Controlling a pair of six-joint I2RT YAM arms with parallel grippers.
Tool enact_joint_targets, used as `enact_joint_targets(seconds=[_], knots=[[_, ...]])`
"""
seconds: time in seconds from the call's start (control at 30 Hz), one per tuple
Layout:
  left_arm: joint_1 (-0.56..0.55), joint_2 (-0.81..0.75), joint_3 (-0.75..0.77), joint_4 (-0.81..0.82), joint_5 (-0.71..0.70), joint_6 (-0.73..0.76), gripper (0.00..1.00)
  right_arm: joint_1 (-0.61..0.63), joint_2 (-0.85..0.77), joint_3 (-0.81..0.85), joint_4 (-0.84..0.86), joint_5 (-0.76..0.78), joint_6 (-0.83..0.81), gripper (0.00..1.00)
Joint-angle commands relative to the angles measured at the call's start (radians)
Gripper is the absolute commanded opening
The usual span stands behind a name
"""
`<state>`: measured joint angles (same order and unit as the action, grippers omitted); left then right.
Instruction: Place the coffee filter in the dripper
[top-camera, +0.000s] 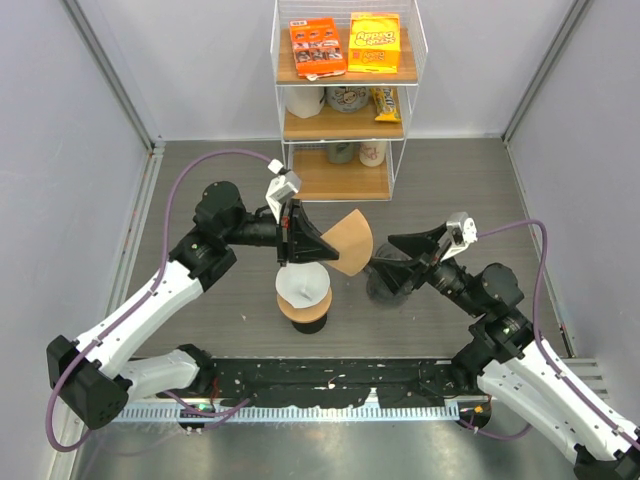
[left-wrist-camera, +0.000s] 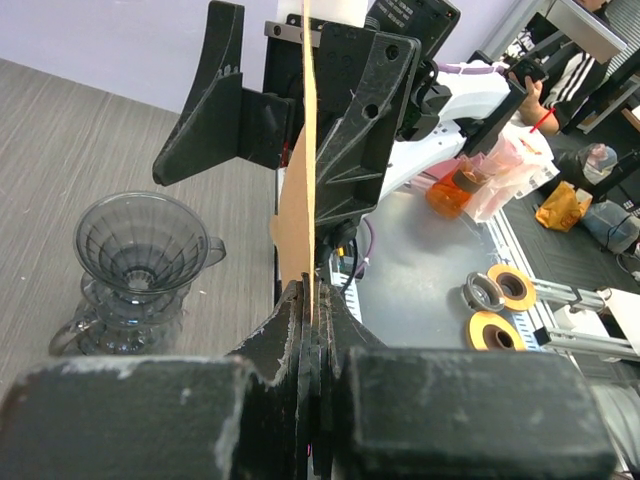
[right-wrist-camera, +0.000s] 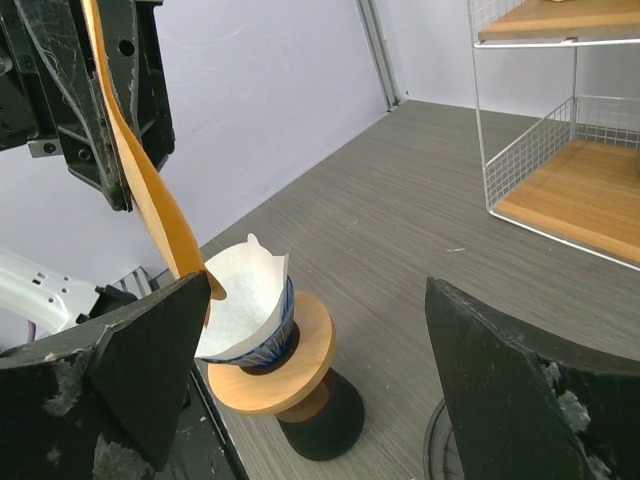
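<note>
My left gripper (top-camera: 298, 236) is shut on a brown paper coffee filter (top-camera: 351, 243) and holds it in the air, edge-on in the left wrist view (left-wrist-camera: 309, 150). A clear grey dripper (top-camera: 384, 282) stands on the table to the right, below my right gripper (top-camera: 396, 258), which is open and empty. In the left wrist view this dripper (left-wrist-camera: 139, 243) sits left of the filter. In the right wrist view the brown filter (right-wrist-camera: 140, 175) hangs by my right gripper's left finger (right-wrist-camera: 130, 365). A second dripper with a white filter (top-camera: 302, 287) sits on a wooden stand (right-wrist-camera: 290, 365).
A wire shelf unit (top-camera: 345, 100) with snack boxes and cups stands at the back of the table. Its lower shelf (right-wrist-camera: 570, 190) shows in the right wrist view. Grey walls close both sides. The arm bases and a black rail (top-camera: 330, 380) run along the near edge.
</note>
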<state>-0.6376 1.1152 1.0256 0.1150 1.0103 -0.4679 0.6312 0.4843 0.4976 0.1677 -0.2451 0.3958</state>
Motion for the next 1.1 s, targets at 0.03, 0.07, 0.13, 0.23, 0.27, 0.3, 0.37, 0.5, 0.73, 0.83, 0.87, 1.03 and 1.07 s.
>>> enact_joint_targets(seconds=[0.03, 0.07, 0.13, 0.23, 0.27, 0.3, 0.37, 0.5, 0.73, 0.83, 0.87, 1.03, 1.07], knots=[[-0.004, -0.018, -0.007, 0.041, 0.033, -0.012, 0.0, 0.004, -0.01, 0.005, 0.064, 0.032, 0.012, 0.95], [-0.004, -0.02, -0.007, 0.044, 0.033, -0.015, 0.0, 0.005, -0.009, 0.004, 0.058, 0.035, 0.014, 0.95], [-0.004, -0.02, -0.009, 0.054, 0.039, -0.02, 0.0, 0.002, -0.007, 0.006, 0.055, 0.038, 0.014, 0.95], [-0.002, -0.02, -0.009, 0.06, 0.037, -0.023, 0.0, 0.004, 0.005, 0.009, 0.061, 0.003, 0.008, 0.95], [-0.004, -0.017, -0.009, 0.058, 0.036, -0.025, 0.0, 0.004, 0.01, 0.012, 0.07, -0.011, 0.008, 0.95], [-0.002, -0.015, -0.007, 0.06, 0.036, -0.025, 0.0, 0.004, 0.019, 0.01, 0.078, -0.052, 0.006, 0.95], [-0.004, -0.009, -0.005, 0.058, 0.037, -0.026, 0.0, 0.004, 0.031, 0.009, 0.108, -0.12, 0.011, 0.96], [-0.004, -0.003, -0.005, 0.06, 0.034, -0.029, 0.0, 0.004, 0.045, 0.012, 0.156, -0.178, 0.024, 0.95], [-0.016, 0.015, -0.002, 0.063, 0.05, -0.025, 0.0, 0.005, 0.086, 0.019, 0.242, -0.194, 0.063, 0.95], [-0.022, 0.02, 0.002, 0.064, 0.063, -0.021, 0.0, 0.004, 0.112, 0.033, 0.272, -0.195, 0.078, 0.95], [-0.023, 0.023, 0.002, 0.067, 0.073, -0.021, 0.0, 0.004, 0.125, 0.041, 0.274, -0.198, 0.081, 0.95], [-0.039, 0.025, 0.004, 0.066, 0.094, -0.015, 0.0, 0.005, 0.175, 0.052, 0.352, -0.249, 0.12, 0.95], [-0.043, 0.026, 0.005, 0.06, 0.094, -0.008, 0.0, 0.005, 0.186, 0.055, 0.358, -0.261, 0.132, 0.95]])
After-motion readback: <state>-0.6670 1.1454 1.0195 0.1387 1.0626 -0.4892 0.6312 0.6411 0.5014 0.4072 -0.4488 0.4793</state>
